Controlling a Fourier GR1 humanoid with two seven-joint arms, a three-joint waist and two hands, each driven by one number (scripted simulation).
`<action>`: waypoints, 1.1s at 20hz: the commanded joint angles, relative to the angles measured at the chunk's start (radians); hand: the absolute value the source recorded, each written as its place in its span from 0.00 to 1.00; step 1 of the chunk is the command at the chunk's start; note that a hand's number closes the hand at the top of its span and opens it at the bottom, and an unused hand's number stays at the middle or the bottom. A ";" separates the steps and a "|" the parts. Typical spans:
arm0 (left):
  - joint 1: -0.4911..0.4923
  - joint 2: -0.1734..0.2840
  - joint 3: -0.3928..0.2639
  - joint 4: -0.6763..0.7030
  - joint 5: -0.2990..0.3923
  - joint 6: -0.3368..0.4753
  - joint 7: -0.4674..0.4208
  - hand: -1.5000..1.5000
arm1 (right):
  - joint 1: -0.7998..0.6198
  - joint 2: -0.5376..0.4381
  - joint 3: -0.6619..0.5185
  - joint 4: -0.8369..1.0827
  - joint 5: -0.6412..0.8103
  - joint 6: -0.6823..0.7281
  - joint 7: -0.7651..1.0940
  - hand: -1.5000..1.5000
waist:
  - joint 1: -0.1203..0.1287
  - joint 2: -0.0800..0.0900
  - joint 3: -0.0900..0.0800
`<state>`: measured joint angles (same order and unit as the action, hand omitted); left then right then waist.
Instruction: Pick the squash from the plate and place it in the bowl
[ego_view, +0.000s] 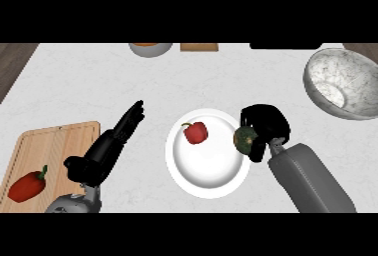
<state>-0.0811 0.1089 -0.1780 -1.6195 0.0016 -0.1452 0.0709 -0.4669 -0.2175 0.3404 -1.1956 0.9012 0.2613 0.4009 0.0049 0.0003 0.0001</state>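
Note:
A white plate (209, 170) lies in the middle of the counter with a small red pepper (196, 132) on its upper part. At the plate's right rim my right hand (266, 125) is curled round a dark green squash (244, 139), which it partly hides. The large speckled white bowl (343, 82) stands at the far right, well up and to the right of that hand. My left hand (111, 145) rests open with fingers straight, left of the plate, over the edge of the wooden board.
A wooden cutting board (55, 150) at the lower left carries a red pepper (29, 185). At the counter's far edge sit a small bowl (150, 48), a wooden block (199, 47) and a dark object (284, 46).

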 joint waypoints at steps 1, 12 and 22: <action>-0.040 0.010 0.024 -0.002 0.017 -0.019 0.020 0.50 | -0.075 -0.101 -0.050 0.071 0.060 -0.048 -0.074 1.00 | 0.002 0.002 0.000; 0.008 0.022 0.042 0.014 0.004 -0.022 -0.034 0.50 | -0.098 -0.114 -0.258 -0.277 -0.002 -0.247 0.011 1.00 | -0.017 -0.006 0.000; -0.045 -0.018 0.037 0.044 -0.018 -0.016 0.003 0.50 | -0.133 -0.175 -0.418 -0.170 -0.017 -0.276 -0.006 1.00 | -0.003 0.000 0.000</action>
<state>-0.1081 0.0950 -0.1533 -1.6033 -0.0111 -0.1552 0.0807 -0.6019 -0.3729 -0.0572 -1.3979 0.8461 -0.0028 0.3869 0.0013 -0.0007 -0.0001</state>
